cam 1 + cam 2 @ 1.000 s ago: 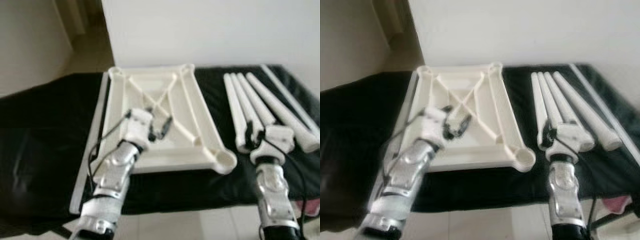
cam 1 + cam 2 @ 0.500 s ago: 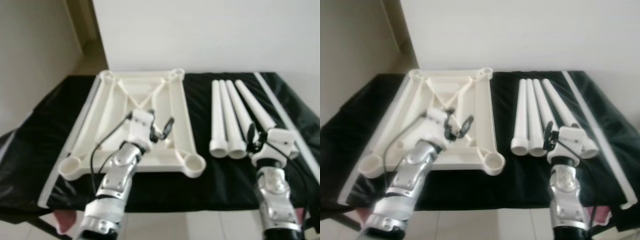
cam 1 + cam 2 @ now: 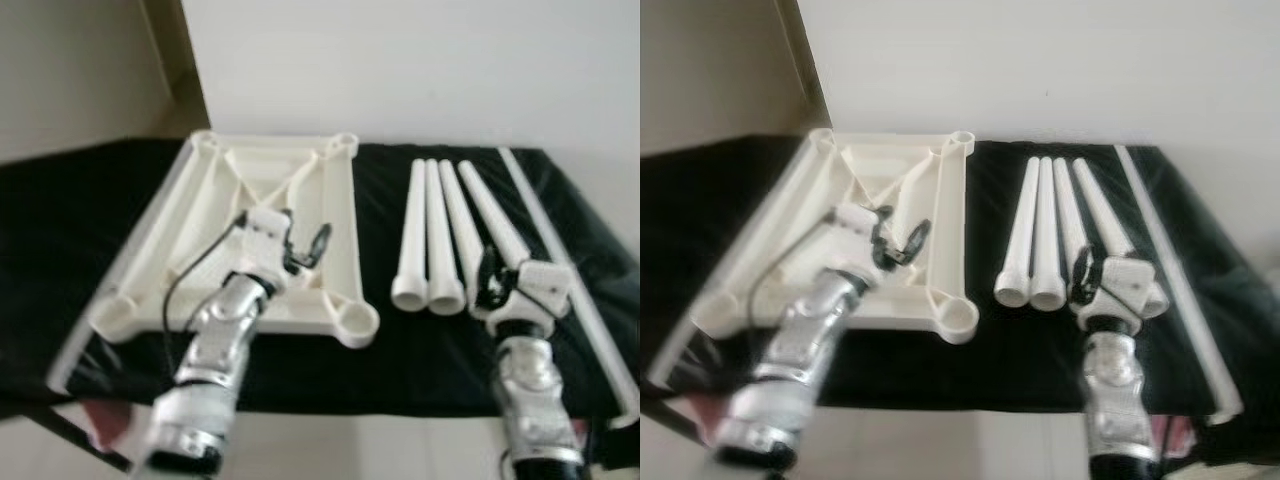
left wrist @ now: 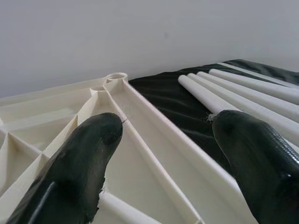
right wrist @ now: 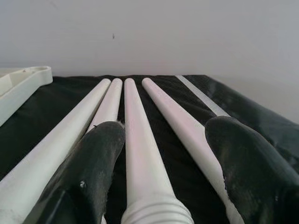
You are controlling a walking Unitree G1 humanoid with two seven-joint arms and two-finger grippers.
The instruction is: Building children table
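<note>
Cream plastic tabletop [image 3: 250, 230] upside down on black cloth [image 3: 400, 330], four white legs [image 3: 440, 235] lying beside it, left gripper [image 3: 305, 250] spread open above tabletop, right gripper [image 3: 490, 285] open over legs' near ends

The tabletop [image 3: 250, 225] and four legs [image 3: 445, 235] are looking like smooth cream plastic with a soft sheen. The black cloth [image 3: 400, 350] beneath is showing glossy wrinkles (near its front edge especially), and the fingers [image 4: 84, 158] are looking like matt black rubber.
</note>
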